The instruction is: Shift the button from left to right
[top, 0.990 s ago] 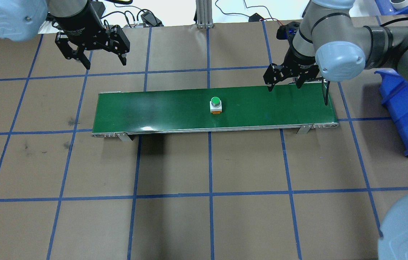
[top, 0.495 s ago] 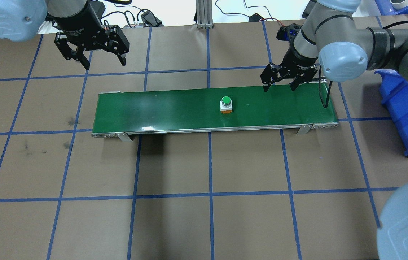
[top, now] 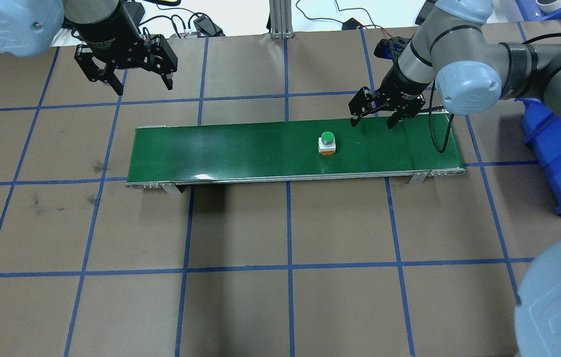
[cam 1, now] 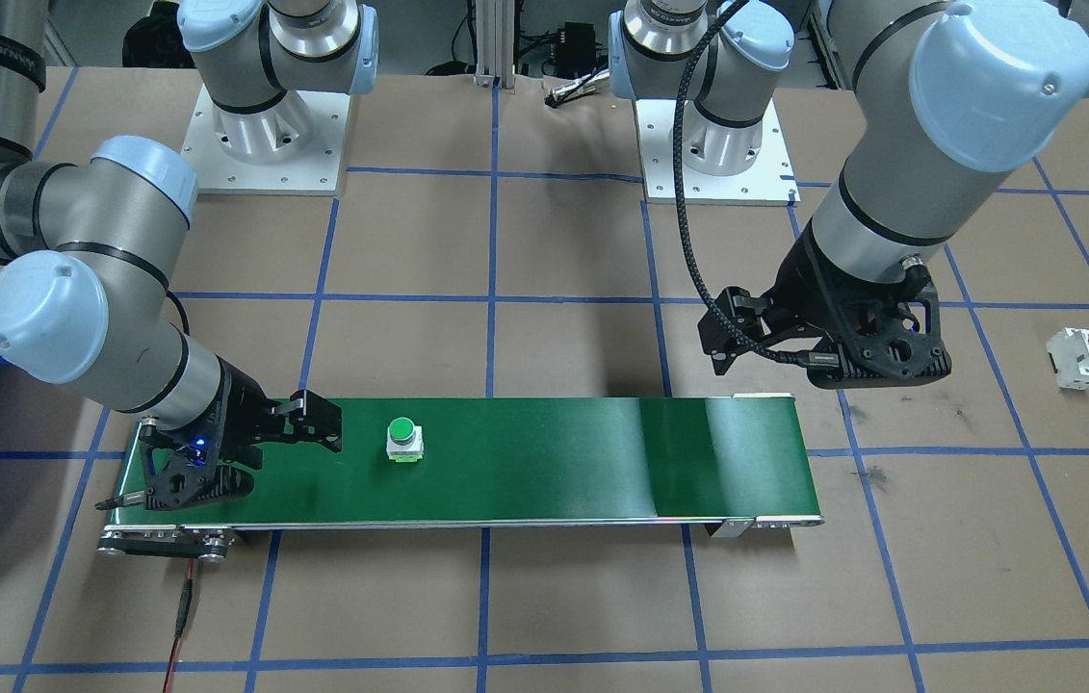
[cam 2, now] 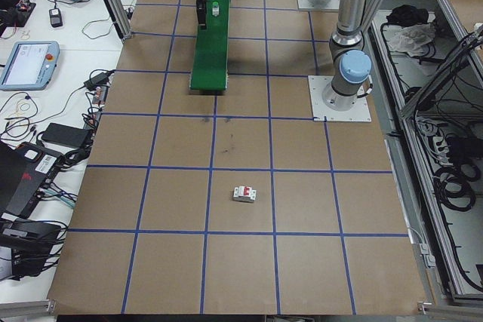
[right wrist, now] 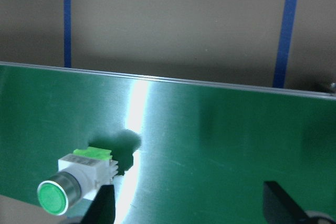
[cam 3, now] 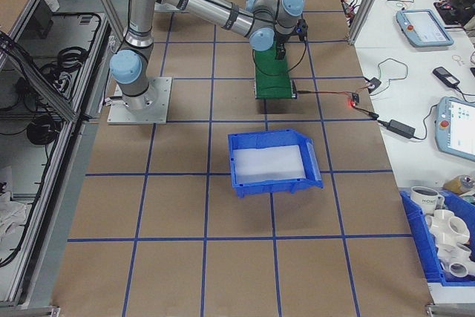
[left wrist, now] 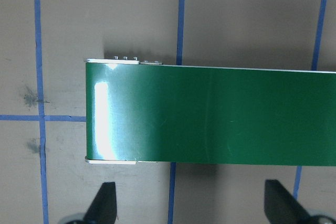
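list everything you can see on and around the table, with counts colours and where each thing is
button: 1, green cap on white body with orange end, upright on the belt, right of its middle
conveyor belt: 1, green, lying along the table's middle
circuit breaker: 1, white with red levers, on the table beyond the belt's left end
bin: 1, blue, on the table beyond the belt's right end
table: 1, brown with blue tape grid
left end effector: 1, black, open, above bare table behind the belt's left part
right end effector: 1, black, open, over the belt's back edge, just right of the button
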Available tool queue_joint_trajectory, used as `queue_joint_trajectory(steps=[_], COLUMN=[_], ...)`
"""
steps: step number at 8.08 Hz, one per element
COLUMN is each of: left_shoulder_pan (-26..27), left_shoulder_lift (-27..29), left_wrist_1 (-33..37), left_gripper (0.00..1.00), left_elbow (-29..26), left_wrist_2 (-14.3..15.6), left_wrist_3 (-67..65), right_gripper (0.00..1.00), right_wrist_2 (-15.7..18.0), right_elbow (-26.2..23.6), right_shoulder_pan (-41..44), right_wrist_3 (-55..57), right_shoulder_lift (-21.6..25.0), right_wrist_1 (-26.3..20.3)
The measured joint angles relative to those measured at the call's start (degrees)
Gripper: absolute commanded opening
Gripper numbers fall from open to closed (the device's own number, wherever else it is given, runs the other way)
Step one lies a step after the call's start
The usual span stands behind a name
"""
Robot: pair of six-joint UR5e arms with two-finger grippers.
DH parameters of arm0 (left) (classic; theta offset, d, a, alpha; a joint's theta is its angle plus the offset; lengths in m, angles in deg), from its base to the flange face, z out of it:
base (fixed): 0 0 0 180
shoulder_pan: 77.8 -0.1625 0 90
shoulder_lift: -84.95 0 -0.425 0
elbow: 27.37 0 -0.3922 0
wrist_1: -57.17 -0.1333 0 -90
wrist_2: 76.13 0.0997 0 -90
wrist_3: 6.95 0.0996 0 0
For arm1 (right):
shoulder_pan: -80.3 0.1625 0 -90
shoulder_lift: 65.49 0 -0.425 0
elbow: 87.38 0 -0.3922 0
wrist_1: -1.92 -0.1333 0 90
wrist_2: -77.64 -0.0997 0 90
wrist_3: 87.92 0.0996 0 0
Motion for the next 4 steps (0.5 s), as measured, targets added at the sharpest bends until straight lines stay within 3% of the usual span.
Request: queue_joint_trajectory(steps=[2,4], left_shoulder_pan=[0.00,0.00], left_shoulder_lift=[-0.02,-0.03], left_wrist_1=[-0.03,-0.11], left_gripper=[1.00,1.00], left_elbow=[-0.02,-0.03], left_wrist_2=[0.03,0.03], left_wrist_3=[0.01,0.01], right_gripper=[1.00,1.00], right_wrist_2=[-4.46,-6.43], right_elbow=[-0.49,-0.59], right_shoulder_pan=[0.00,0.00], right_wrist_3=[1.19,2.24], right_shoulder_lift=[-0.46,-0.71], right_wrist_1=[-0.04,-0.04])
